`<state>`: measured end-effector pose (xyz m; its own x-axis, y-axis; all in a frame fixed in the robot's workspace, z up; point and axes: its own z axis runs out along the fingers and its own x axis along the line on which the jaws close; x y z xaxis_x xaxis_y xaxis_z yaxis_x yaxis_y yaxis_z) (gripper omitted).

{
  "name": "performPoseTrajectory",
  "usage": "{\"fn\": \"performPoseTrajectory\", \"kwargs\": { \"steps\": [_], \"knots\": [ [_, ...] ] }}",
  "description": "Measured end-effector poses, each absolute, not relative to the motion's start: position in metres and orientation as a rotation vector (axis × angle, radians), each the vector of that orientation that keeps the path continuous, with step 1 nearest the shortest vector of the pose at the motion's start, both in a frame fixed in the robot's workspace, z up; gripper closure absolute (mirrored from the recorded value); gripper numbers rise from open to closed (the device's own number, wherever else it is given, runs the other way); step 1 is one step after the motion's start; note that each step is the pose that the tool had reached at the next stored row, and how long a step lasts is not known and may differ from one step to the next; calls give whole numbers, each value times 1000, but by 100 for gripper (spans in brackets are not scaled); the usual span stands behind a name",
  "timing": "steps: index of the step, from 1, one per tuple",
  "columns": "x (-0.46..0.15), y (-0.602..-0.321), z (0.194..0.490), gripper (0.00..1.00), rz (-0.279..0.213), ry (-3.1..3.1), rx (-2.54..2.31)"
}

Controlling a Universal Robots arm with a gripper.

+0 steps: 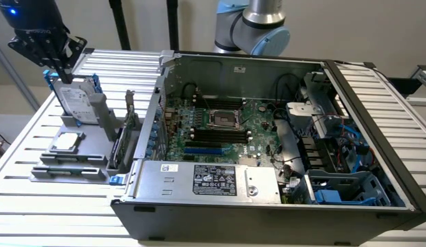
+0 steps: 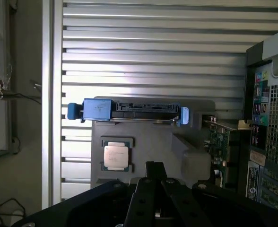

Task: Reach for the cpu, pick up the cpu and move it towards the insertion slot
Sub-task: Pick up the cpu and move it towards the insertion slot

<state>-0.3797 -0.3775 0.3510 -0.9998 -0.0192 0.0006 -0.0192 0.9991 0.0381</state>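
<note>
CPU (image 1: 67,141) lies flat in a grey tray (image 1: 89,155) on the desk (image 1: 55,206), just outside the open case (image 1: 199,218). End effector (image 1: 64,77) hangs over the upright hard drive (image 1: 77,103) near the chip, clenched on nothing. Slot (image 1: 223,118) sits inside the case, well apart.

cpu (image 1: 67,142) on stand (image 1: 90,150) beside computer case (image 1: 268,218)

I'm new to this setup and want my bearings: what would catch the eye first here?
The open computer case dominates the exterior view's middle and right, its insertion slot gleaming on the motherboard. At the exterior view's left, the gripper hangs over the upright hard drive, with the cpu lying flat on the grey holder.
</note>
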Motion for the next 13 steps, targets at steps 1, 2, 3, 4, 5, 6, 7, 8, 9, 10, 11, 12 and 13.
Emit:
{"fn": "performPoseTrajectory", "kwargs": {
  "steps": [1,2,3,4,5,6,7,8,9,10,11,12,13],
  "knots": [
    [-381,-378,351,89,-60,-3140,30],
    [-383,-378,350,89,-60,-3140,30],
    [-386,-379,348,89,-60,-3140,30],
    [-390,-379,347,89,-60,-3140,30],
    [-395,-379,346,89,-60,-3140,30],
    [-399,-380,344,89,-60,-3140,30],
    [-404,-380,343,89,-59,-3140,30],
    [-408,-381,342,89,-59,-3140,30],
    [-412,-381,341,89,-59,-3140,30],
    [-417,-382,340,89,-59,-3140,30],
    [-420,-383,339,89,-59,-3139,30],
    [-422,-385,339,89,-58,-3138,30],
    [-424,-387,338,89,-57,-3137,30]
  ]
}}
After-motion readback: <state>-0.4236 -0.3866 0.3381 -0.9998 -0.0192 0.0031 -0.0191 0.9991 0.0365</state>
